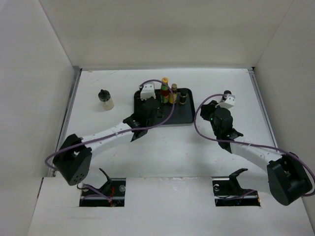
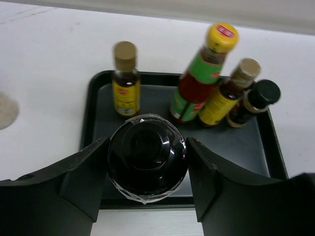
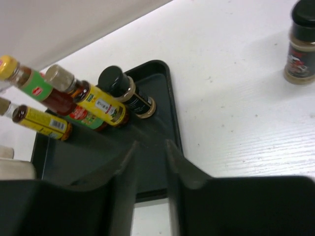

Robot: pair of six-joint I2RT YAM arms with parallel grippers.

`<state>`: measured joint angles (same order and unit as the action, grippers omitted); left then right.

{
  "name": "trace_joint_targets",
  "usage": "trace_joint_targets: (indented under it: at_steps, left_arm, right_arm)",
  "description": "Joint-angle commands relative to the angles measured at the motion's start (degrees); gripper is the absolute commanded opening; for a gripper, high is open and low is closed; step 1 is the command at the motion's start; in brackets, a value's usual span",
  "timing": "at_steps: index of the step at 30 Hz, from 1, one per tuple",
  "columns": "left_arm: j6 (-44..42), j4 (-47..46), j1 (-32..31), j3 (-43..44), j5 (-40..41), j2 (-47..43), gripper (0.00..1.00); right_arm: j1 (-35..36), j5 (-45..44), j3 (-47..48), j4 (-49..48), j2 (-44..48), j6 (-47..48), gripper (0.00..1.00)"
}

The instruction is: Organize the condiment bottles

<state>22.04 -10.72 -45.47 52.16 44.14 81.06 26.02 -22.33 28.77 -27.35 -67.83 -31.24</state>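
Four bottles stand in a row near the top of the black tray [image 2: 93,105] in the left wrist view. At the left, on its own, is a slim bottle [image 2: 126,81] with dark sauce, a yellow label and a tan cap. The tall red bottle [image 2: 199,83] has a green neck and a yellow cap. Right against it on the right is a second slim bottle [image 2: 227,93], also with a yellow label and a tan cap. Just beside that is a small dark bottle [image 2: 255,102] with a black cap.

The left gripper [image 2: 147,147] is clamped on a held bottle [image 2: 146,169], low in the frame over the tray's near edge. Only its shiny black cap, wrapped in clear plastic, shows.

Two squat bottles with black caps stand on the white table [image 1: 162,147], off the tray. The left squat bottle [image 1: 105,101] is at the upper left of the top view. The right squat bottle [image 3: 300,46] is at the upper right of the right wrist view.

The right gripper [image 3: 150,147] has its fingers almost together with nothing between them, near the tray's right edge.
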Motion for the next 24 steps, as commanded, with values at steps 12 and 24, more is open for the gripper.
trace_joint_targets:
  at_steps: [12, 24]
  left_arm:
    - [0.2, -13.8, -1.8, 11.8, -2.7, 18.8, 0.39]
    - [0.7, -18.9, -1.9, 5.9, -0.9, 20.0, 0.79]
  right_arm:
    - [-2.4, -1.8, -1.8, -2.8, 3.0, -0.6, 0.53]
    - [-2.2, -1.6, -1.4, -2.8, 2.1, -0.6, 0.58]
